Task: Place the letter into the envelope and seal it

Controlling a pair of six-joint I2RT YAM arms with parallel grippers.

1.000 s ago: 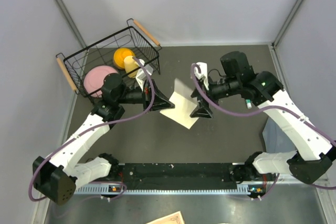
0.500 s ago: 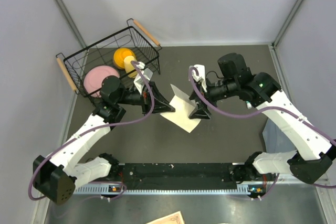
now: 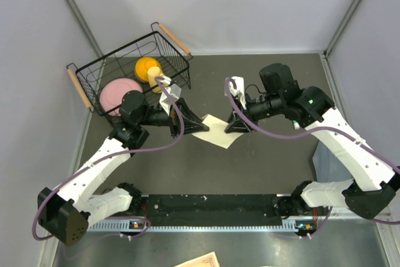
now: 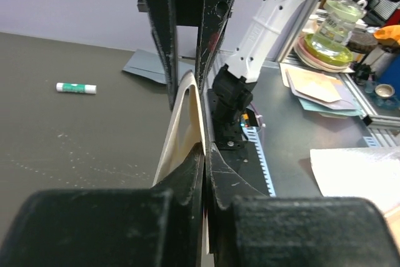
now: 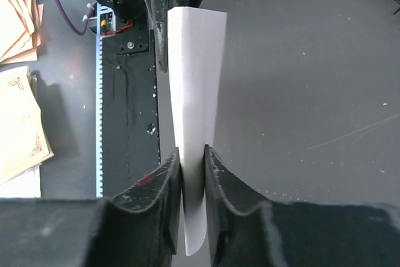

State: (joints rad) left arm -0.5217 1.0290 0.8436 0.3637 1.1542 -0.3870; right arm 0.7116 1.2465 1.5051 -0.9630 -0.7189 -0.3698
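Presently: letter (image 3: 215,131), cream, over the table (image 3: 269,167), gripped at opposite edges. Left claw (image 3: 197,127) clamped tight on it; right claw (image 3: 230,130) narrow, pinching it. Envelope (image 4: 145,67), blue-grey, flat on table.

**Letter** (image 3: 213,132): a pale cream, stiff, nearly square sheet, held clear of the worktop between the two arms. From above it appears as a diamond with one corner pointing to the near edge. The left end effector (image 3: 199,129) pinches its left margin and the right end effector (image 3: 232,129) pinches its right margin, with fingers pressed on both faces. In both wrist views the sheet (image 5: 194,85) is bent over on itself.

**Envelope** (image 4: 147,67): a blue-grey sheet lying flat on the worktop at the right side, well apart from the letter. It is partly hidden under the right arm (image 3: 324,157), and its flap cannot be made out.
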